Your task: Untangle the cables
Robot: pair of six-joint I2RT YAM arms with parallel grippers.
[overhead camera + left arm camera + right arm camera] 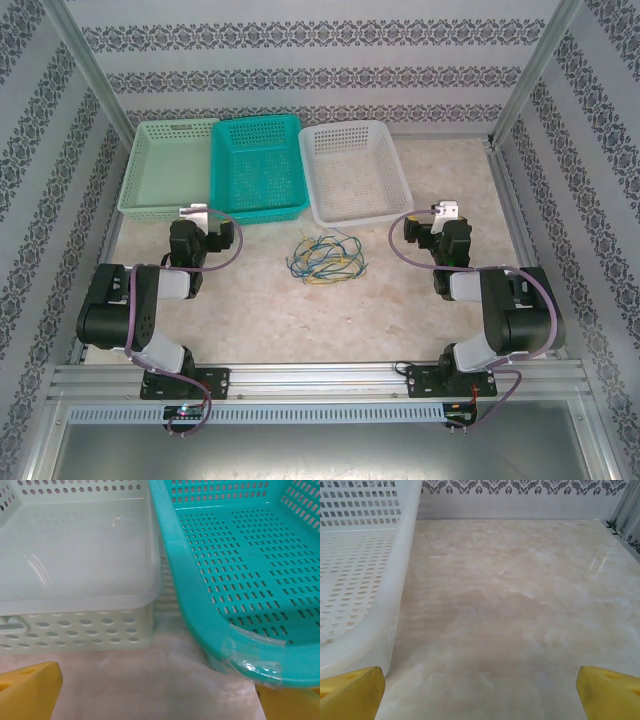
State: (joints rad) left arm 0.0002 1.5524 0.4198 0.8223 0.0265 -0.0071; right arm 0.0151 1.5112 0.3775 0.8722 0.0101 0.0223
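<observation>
A loose tangle of thin blue, yellow and green cables (325,257) lies on the marble-patterned table, in front of the white basket and between the two arms. My left gripper (197,213) rests to the left of the tangle, near the front of the pale green basket. In the left wrist view its yellow fingertips (30,690) stand wide apart over bare table, so it is open and holds nothing. My right gripper (443,211) sits right of the tangle by the white basket. Its yellow fingertips (351,692) are also wide apart: open, with nothing between them.
Three baskets stand in a row at the back: pale green (170,170), teal (258,165) and white (355,170). The teal basket's rim (200,605) and the white basket's wall (385,605) are close to the grippers. Patterned walls and metal posts enclose the table.
</observation>
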